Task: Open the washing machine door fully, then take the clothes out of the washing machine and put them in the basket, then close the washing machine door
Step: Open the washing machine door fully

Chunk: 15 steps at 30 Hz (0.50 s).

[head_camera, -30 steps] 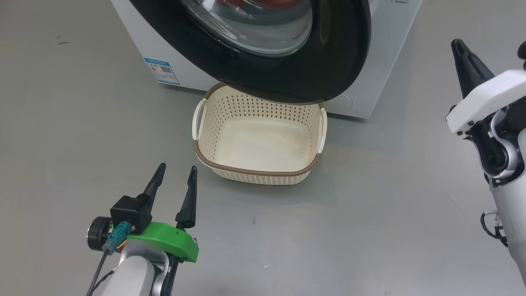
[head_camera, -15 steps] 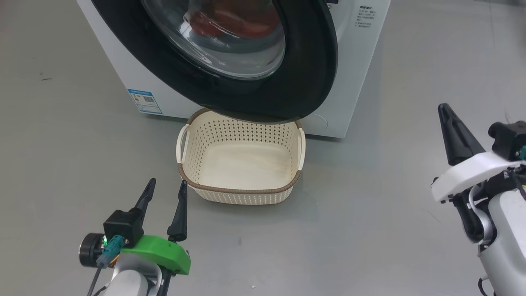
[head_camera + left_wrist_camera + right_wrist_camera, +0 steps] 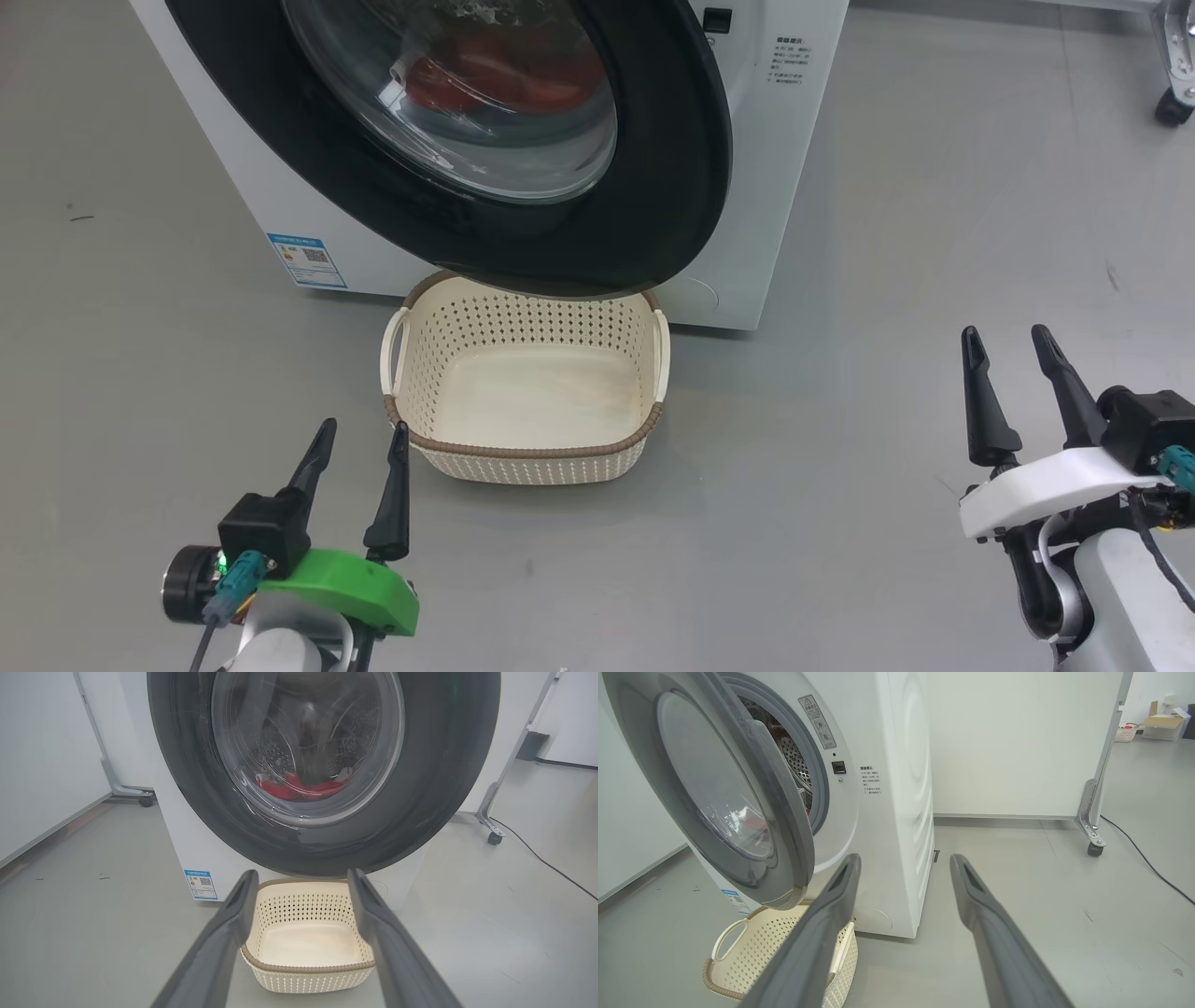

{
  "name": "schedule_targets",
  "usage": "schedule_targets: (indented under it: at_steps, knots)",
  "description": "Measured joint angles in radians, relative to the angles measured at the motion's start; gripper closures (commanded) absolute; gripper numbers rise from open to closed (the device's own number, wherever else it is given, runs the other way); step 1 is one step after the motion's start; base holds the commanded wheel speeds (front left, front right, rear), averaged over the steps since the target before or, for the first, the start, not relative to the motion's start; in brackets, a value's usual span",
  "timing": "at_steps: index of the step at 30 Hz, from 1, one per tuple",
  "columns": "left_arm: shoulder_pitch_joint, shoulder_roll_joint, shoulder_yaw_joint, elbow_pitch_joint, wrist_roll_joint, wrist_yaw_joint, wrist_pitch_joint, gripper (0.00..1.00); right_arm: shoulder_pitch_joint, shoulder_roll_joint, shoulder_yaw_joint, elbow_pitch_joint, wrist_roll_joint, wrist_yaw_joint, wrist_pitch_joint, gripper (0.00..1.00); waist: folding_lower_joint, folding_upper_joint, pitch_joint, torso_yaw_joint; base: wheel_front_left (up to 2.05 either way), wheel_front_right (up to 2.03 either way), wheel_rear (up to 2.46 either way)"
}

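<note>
- Up at the top centre of the head view, the washing machine door [image 3: 681, 187] is hanging partly open off the washing machine [image 3: 775, 215]. The right wrist view is showing a clear gap between the door and the drum opening.
- Behind the door's glass, in the upper middle of the frame, the clothes [image 3: 504, 75] are lying inside the drum as a red bundle showing through the window.
- Right under the door's bottom edge, the basket [image 3: 523, 454] is sitting on the grey floor [image 3: 840, 485] mid-frame. Its cream bottom is showing bare and its far rim is tucked beneath the door.
- Down at the lower left, the left gripper [image 3: 366, 427] is hovering with its fingers spread apart. It's gripping nothing, and it's sitting just beside the basket's near left corner without touching it.
- Over at the lower right, the right gripper [image 3: 1005, 330] is also holding its fingers apart with nothing between them. It's pointing up the frame, well off to the right of the basket.
- Low on the machine's front, left of the basket, a small blue sticker [image 3: 306, 259] is showing.
</note>
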Motion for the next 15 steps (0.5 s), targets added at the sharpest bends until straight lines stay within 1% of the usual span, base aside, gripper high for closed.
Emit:
schedule_targets:
  at_steps: [3,7,15]
  knots:
    - [0.006,0.001,0.022,-0.015,0.001,0.000,0.000,0.00,0.016,0.016,-0.005,-0.010,0.000,-0.003,-0.003,0.00,0.0000,0.0000,-0.002,-0.008,0.00,0.00,0.00]
    - [0.008,0.002,0.023,-0.023,0.001,0.000,0.000,0.00,0.038,0.017,-0.021,-0.023,0.000,-0.013,-0.010,0.00,0.0000,0.0000,-0.003,-0.014,0.00,0.00,0.00]
    - [0.010,0.002,0.036,-0.043,0.004,0.000,0.000,0.00,0.075,0.033,-0.024,-0.037,-0.009,-0.013,-0.010,0.00,0.0000,0.0000,-0.004,-0.021,0.00,0.00,0.00]
